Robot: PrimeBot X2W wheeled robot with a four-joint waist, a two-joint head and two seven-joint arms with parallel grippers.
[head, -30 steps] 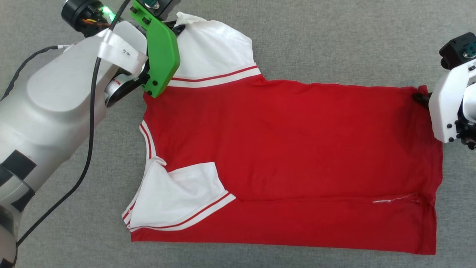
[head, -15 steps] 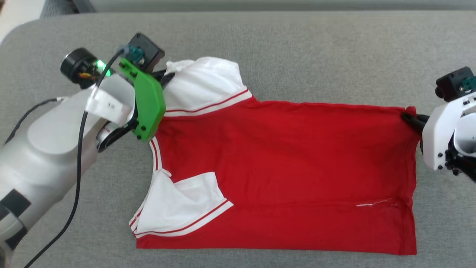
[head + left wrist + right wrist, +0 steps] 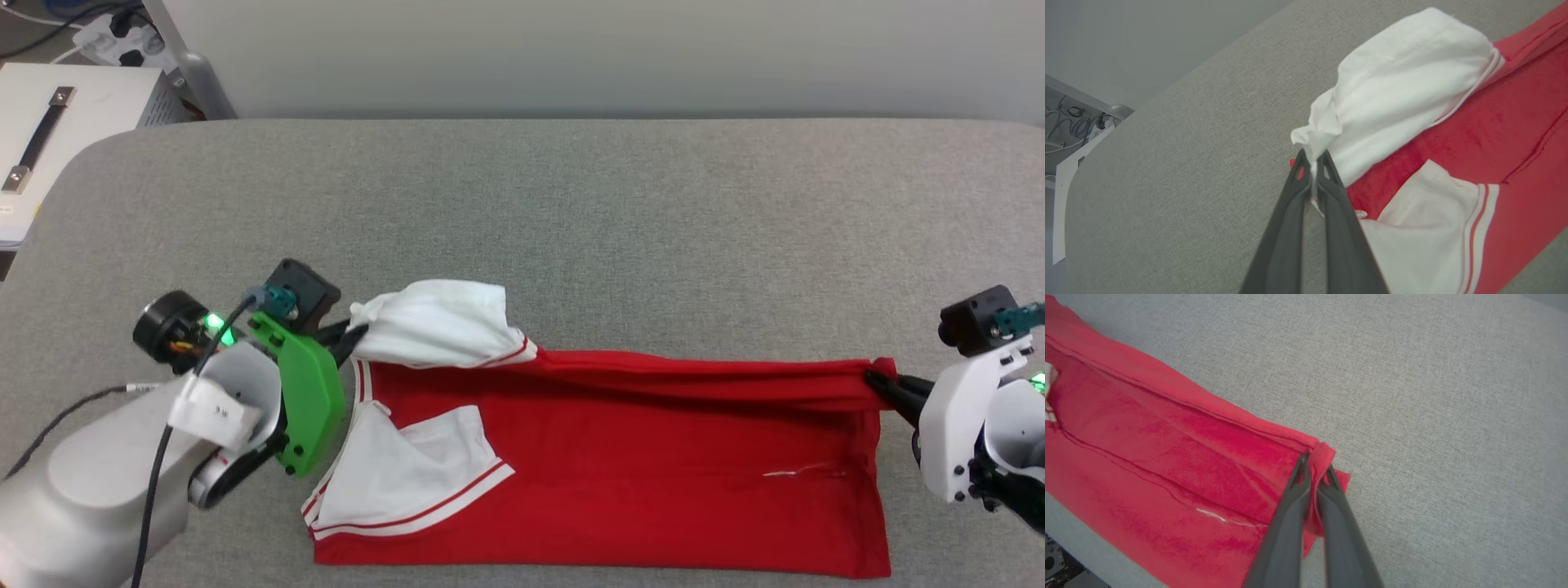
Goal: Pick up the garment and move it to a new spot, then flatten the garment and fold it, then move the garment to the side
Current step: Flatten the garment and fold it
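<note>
Garment [image 3: 653, 474] pinched by left end effector [image 3: 355, 333], right end effector [image 3: 878, 378].

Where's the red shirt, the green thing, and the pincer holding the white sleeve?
red jersey [image 3: 653, 474]: head view, middle of its red body.
green plate [image 3: 312, 400]: head view, its flat face.
left pincer [image 3: 1313, 158]: left wrist view, between its fingertips.
</note>
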